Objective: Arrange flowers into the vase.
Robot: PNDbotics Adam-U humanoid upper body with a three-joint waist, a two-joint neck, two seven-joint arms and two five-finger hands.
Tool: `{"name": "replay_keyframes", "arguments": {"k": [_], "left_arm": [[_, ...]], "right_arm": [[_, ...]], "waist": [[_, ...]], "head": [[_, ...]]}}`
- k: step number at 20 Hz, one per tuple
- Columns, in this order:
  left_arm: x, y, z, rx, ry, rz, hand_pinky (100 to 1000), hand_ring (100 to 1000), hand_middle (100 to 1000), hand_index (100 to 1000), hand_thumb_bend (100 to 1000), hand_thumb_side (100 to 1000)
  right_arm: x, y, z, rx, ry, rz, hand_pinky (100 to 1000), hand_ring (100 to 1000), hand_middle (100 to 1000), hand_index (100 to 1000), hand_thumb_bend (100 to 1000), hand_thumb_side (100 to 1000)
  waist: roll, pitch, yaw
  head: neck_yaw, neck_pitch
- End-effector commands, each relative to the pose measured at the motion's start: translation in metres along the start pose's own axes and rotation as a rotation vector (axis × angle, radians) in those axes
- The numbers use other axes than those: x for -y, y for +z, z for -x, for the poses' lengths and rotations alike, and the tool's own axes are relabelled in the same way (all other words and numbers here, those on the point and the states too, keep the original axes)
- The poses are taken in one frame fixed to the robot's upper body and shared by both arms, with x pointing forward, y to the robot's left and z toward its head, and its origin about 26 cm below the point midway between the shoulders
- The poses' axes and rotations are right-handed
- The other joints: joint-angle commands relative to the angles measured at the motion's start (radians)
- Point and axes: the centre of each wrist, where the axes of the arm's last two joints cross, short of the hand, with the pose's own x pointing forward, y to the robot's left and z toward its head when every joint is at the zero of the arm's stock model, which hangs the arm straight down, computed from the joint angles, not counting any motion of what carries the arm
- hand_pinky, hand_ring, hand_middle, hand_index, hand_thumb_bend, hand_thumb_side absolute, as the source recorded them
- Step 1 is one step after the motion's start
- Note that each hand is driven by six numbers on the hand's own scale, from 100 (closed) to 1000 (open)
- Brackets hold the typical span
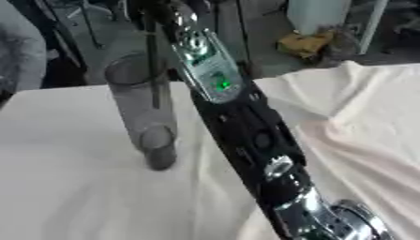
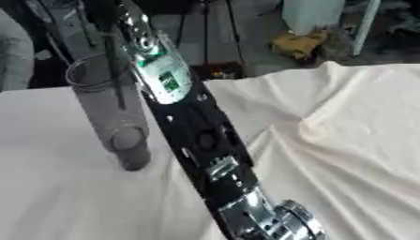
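A tall, clear smoky-grey glass vase point(image 1: 144, 110) stands upright on the white-draped desk point(image 1: 65, 187), a thin dark stem point(image 1: 153, 75) inside it.

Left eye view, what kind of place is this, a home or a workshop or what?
Probably a lab or workshop set up for robot trials, not a home. A table draped in a wrinkled white cloth holds a clear vase, the robot's arm reaches up across it, and the dark floor behind shows scattered clutter, including something yellow.

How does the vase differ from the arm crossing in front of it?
The vase is clear grey glass, while the arm is opaque black with silver joints. The vase stands on the white cloth, the arm slants above it. A thin dark stem runs inside the vase.
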Motion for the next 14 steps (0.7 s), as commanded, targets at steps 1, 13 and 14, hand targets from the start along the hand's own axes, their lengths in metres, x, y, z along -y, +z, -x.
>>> {"name": "replay_keyframes", "arguments": {"k": [1, 13, 14], "left_arm": [[-0.002, -0.005, -0.004, 0.021, -0.001, -0.005, 740, 877, 883, 978, 100, 1000], [-0.003, -0.003, -0.004, 0.015, -0.003, -0.005, 739, 876, 882, 978, 100, 1000], [-0.002, -0.003, -0.004, 0.014, -0.003, -0.004, 739, 876, 882, 978, 100, 1000]], "right_arm": [[0.007, -0.006, -0.010, 0.039, 0.040, 0.001, 150, 270, 100, 178, 506, 888], [0.017, -0.004, -0.006, 0.046, 0.116, -0.014, 168, 317, 167, 255, 511, 881], [0.018, -0.003, -0.006, 0.056, 0.132, -0.018, 168, 317, 167, 255, 511, 881]], "waist": [[0.001, -0.020, 0.001], [0.002, -0.024, -0.005], [0.002, -0.024, -0.005]], "head": [[0.005, 0.006], [0.014, 0.008], [0.015, 0.008]]}}
